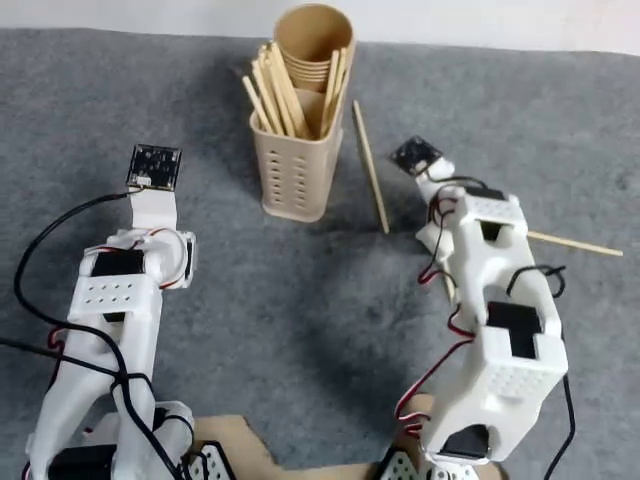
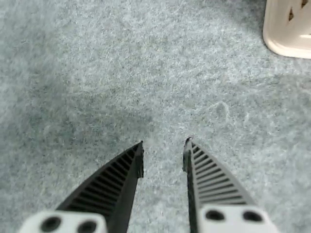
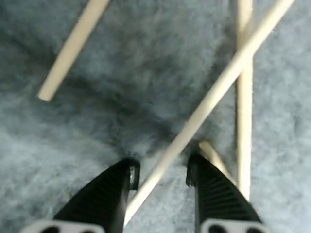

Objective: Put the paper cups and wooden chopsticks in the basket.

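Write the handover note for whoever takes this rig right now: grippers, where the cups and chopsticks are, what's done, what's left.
Left gripper: open, empty, over the grey mat near the foot of the basket.
Right gripper: open, low over the mat, with a loose chopstick running between its fingers, not yet clamped.
Done: the paper cups are stacked in the basket, with a bundle of chopsticks standing beside them.
Left: the loose chopsticks on the mat, including the one beside the basket and the one poking out past the right arm.
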You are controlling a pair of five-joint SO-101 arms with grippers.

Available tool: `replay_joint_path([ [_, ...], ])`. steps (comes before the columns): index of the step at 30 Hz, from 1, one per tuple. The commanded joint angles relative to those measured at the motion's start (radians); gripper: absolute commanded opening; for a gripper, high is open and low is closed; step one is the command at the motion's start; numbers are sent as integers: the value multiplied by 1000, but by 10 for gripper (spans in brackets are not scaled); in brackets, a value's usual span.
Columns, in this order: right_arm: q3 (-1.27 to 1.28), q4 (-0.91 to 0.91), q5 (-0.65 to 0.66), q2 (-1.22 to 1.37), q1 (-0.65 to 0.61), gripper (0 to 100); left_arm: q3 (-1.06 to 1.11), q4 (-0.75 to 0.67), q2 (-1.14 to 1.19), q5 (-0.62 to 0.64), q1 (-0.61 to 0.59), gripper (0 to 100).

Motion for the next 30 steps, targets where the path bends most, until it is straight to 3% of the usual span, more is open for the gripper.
replay_joint_path([
  [1, -99, 50, 14, 16, 62, 50, -2, -17, -30, -8, -10, 164],
  [2, -102, 82, 14, 8, 61, 0, -2, -17, -30, -8, -10, 164],
  [10, -101, 458, 20, -117, 54, 5, -4, -18, -30, -8, -8, 164],
  [17, -25, 639, 86, -231, 8, 5, -2, -18, -30, -8, -10, 164],
  [21, 91, 519, 80, -263, 16, 5, -2, -17, -30, -8, -10, 164],
  [27, 214, 217, -184, -269, -31, 5, -2, -14, -30, -8, -10, 164],
  [30, 343, 177, -176, -251, -77, 5, -7, -9, -30, -6, -10, 164],
])
